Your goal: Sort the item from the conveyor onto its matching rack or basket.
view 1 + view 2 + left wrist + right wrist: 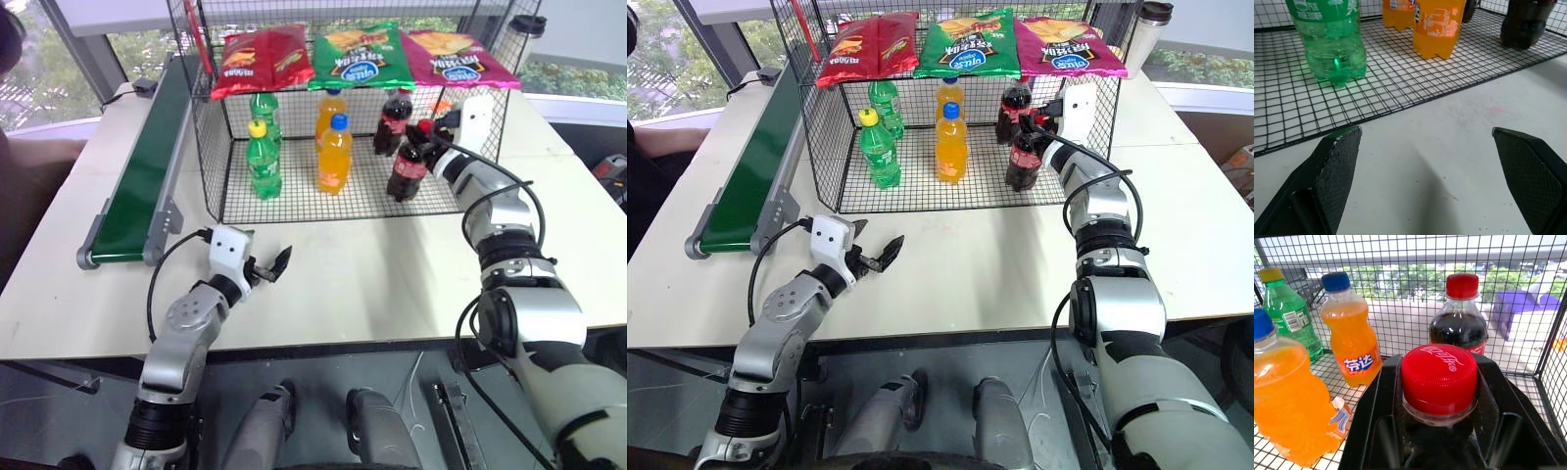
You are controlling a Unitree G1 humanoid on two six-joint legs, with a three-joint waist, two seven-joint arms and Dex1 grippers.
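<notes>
With cola (406, 168) standing on cage (294, 196) floor, neck between right gripper (1440, 396) fingers, looks nearly done; grip tightness unclear. Left gripper (1435, 181) spread, empty. Remaining: release, withdraw.

Head pair: we look forward and down over the desk (372, 264).
Wrist views: we sit close behind each pincer, both facing the cage (1400, 73).
</notes>
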